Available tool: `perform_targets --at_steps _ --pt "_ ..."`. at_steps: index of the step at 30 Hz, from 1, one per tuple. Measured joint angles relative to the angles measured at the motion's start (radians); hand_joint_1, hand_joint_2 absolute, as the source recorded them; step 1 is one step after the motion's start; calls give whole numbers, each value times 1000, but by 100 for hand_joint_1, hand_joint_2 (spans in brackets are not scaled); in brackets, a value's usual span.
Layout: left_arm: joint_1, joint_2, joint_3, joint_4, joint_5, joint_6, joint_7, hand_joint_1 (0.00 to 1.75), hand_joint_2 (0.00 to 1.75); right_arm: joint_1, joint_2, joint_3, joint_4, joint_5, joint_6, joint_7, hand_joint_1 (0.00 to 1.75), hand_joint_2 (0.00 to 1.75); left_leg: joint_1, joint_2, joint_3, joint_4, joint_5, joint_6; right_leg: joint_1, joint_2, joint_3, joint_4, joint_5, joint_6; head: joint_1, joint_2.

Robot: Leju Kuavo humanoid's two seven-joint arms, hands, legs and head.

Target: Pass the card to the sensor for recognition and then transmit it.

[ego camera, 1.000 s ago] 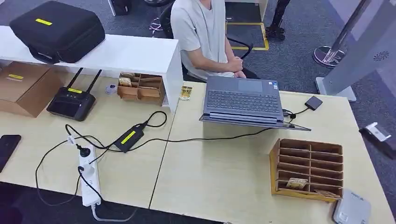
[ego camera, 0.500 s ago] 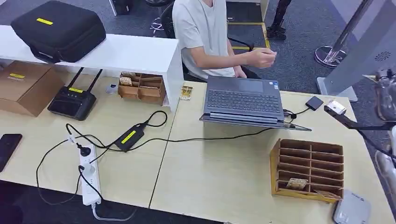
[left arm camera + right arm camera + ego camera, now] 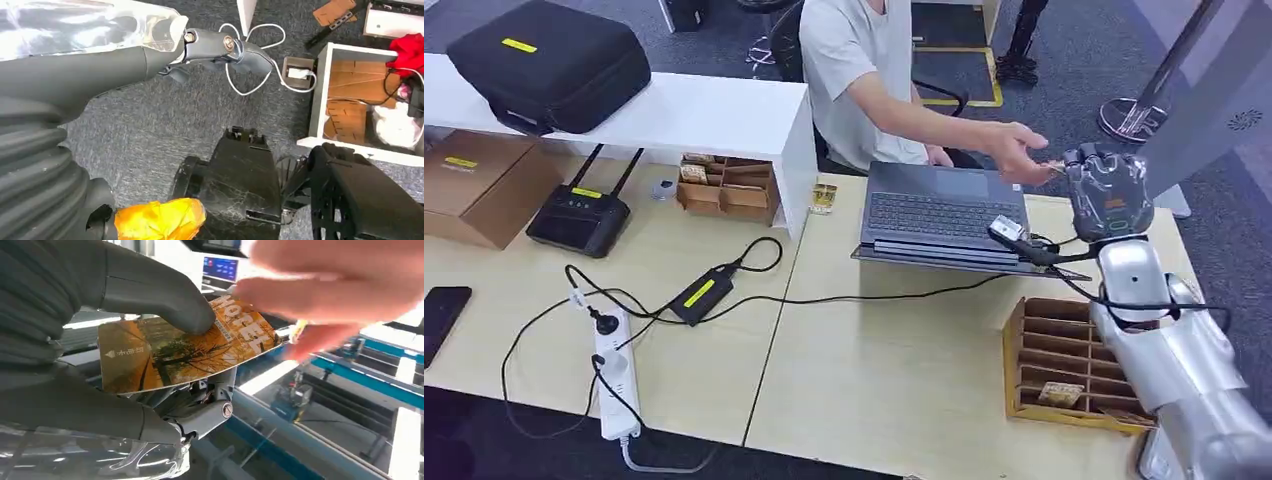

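Card (image 3: 185,352), orange with a tree picture and pale lettering, is sitting pinched in the right hand (image 3: 115,340): the thick grey thumb is pressing on its printed face while darker fingers are supporting it from underneath. In the right wrist view a person's hand (image 3: 340,287) is reaching in at the upper right of the frame, its fingertips closing on the card's far edge, so both hands are touching it at once. In the head view the right hand (image 3: 1108,192) is raised at the right of the frame, above the far right corner of the pale wooden surface (image 3: 884,370), just beyond the open laptop (image 3: 946,215). The person's hand (image 3: 1020,152) is stretching across from the seated figure in the grey shirt at upper centre and is meeting the robot's hand there; the card itself is too small to make out in this view. A wooden slotted rack (image 3: 1079,365) is standing on the surface below the silver arm, near the lower right. The left hand (image 3: 220,50) is hanging over grey carpet in the left wrist view, its fingers lying loosely apart and holding nothing.
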Motion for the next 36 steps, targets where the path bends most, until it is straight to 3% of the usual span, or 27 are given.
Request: perform_targets --at_steps 7,8,14,27,36 --pt "0 8 0 -10 -6 0 11 0 175 -13 50 35 27 6 5 8 175 175 0 -1 -1 0 0 0 0 -1 0 0 0 -1 0 0" --pt "0 10 0 -10 -8 -1 11 0 175 -13 56 39 30 8 5 10 0 175 0 -1 -1 0 1 0 0 -1 0 0 0 -1 0 0" --pt "-4 16 1 -13 1 -27 3 0 175 -13 74 56 41 8 5 12 0 175 0 -3 -1 0 1 -1 0 -3 0 0 1 -1 0 0" --pt "-4 22 1 -22 -9 -20 18 0 175 -7 71 66 29 -8 14 22 0 175 0 -3 -1 0 1 -1 0 -3 -1 0 1 -1 0 0" --pt "5 29 1 -45 -7 0 58 0 175 101 -12 4 -112 -129 -23 3 0 175 0 -5 -2 0 1 0 0 -5 -1 -1 1 -1 0 0"
